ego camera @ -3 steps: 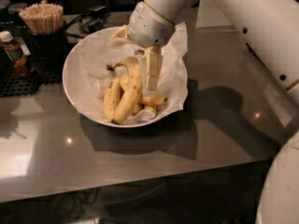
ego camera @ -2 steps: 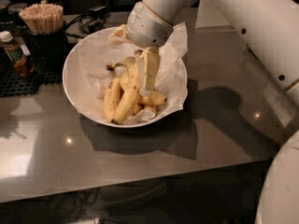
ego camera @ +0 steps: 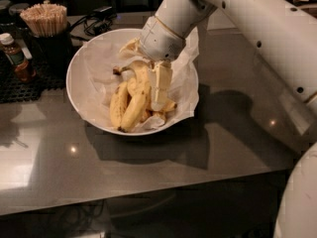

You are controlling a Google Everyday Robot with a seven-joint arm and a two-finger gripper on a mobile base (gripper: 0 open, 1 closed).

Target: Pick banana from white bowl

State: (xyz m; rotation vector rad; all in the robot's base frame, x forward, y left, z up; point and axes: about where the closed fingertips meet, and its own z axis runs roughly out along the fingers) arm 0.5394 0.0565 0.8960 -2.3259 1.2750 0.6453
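Note:
The white bowl (ego camera: 78,100), lined with crinkled white paper, stands on the grey table and holds several yellow bananas. The banana (ego camera: 137,75) with the brownish stem runs from the back to the front of the pile, on top, its stem pointing left, and it lies in plain view, left of the gripper's near finger. Shorter bananas (ego camera: 120,105) lie to the left and right of it. My gripper (ego camera: 159,90) reaches down into the right half of the bowl, on top of the pile and right against the banana.
A dark cup of wooden sticks (ego camera: 45,21) and a small brown bottle (ego camera: 16,57) stand on a black mat (ego camera: 20,86) at the back left. Cables (ego camera: 96,18) lie behind the bowl. The table's front edge (ego camera: 148,195) runs below the bowl.
The gripper has come down a little deeper into the bowl onto the bananas. The bowl and the bananas have hardly shifted.

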